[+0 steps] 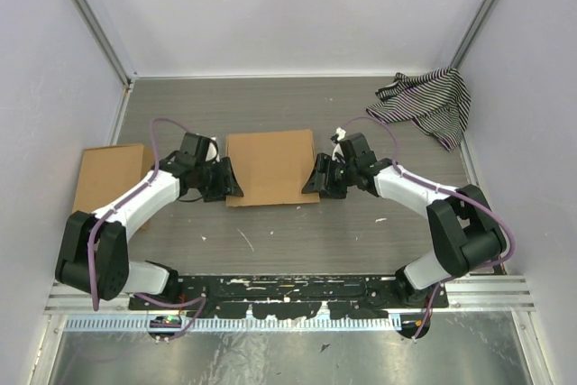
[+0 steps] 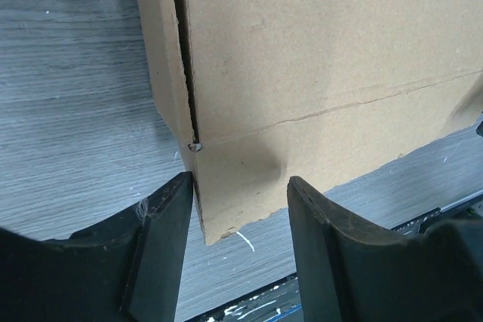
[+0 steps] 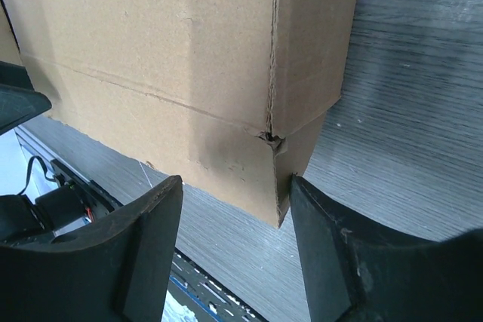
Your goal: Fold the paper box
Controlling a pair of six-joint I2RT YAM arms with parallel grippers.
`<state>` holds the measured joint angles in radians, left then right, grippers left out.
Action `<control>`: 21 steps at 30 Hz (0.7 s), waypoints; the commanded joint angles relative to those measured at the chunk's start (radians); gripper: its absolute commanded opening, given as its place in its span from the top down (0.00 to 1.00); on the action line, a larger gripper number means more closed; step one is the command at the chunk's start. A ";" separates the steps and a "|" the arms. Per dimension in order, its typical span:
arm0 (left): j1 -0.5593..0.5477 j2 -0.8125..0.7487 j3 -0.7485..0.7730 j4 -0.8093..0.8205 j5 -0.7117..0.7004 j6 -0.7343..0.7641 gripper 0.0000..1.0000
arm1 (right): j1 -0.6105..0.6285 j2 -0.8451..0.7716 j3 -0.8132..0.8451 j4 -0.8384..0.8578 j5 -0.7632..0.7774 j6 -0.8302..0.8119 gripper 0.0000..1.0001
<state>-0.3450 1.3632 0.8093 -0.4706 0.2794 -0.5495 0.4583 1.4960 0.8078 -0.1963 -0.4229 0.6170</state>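
- The left gripper (image 2: 240,181) has its two black fingers (image 2: 162,243) parted to a middling width, jaws not closed on anything that can be made out.
- Between those fingers sits the near-left corner of the plain brown cardboard paper box (image 2: 324,50). One fingertip touches the box's side edge; whether the other touches the front wall cannot be told.
- Just ahead of the fingertips, a dark slit runs up the box between its side panel and its top. A crease crosses the front of the box from a small nick at the corner.
- The right gripper (image 3: 235,182) mirrors this, with its black fingers (image 3: 143,254) apart at a similar width and the box's near-right corner between them.
- One fingertip stands right at the corner's lower edge, and just beyond it the cardboard is crumpled where the creases meet.
- The box lies on the grey wood-grain table (image 1: 270,105), directly between the two grippers.
- Outward from the left gripper, beyond its arm, lies a narrower oblong brown cardboard piece (image 1: 110,173), well apart from the box.
- Far out past the right gripper, in the far corner, is a crumpled black-and-white striped cloth (image 1: 428,101).
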 commanded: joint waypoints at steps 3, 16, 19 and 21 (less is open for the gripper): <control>-0.003 -0.015 0.025 -0.015 0.032 0.016 0.41 | 0.004 -0.038 0.038 0.014 -0.009 -0.002 0.37; -0.002 0.029 0.013 0.020 -0.056 0.010 0.44 | 0.005 0.000 0.047 0.058 0.059 -0.047 0.38; -0.002 0.023 0.005 0.028 -0.052 0.006 0.45 | 0.005 0.008 0.042 0.066 0.071 -0.049 0.38; -0.002 0.014 -0.005 0.033 -0.054 0.005 0.45 | 0.005 0.007 0.032 0.071 0.079 -0.053 0.39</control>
<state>-0.3458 1.3888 0.8093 -0.4736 0.2268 -0.5365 0.4587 1.5009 0.8219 -0.1806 -0.3710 0.5835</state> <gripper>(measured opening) 0.552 0.617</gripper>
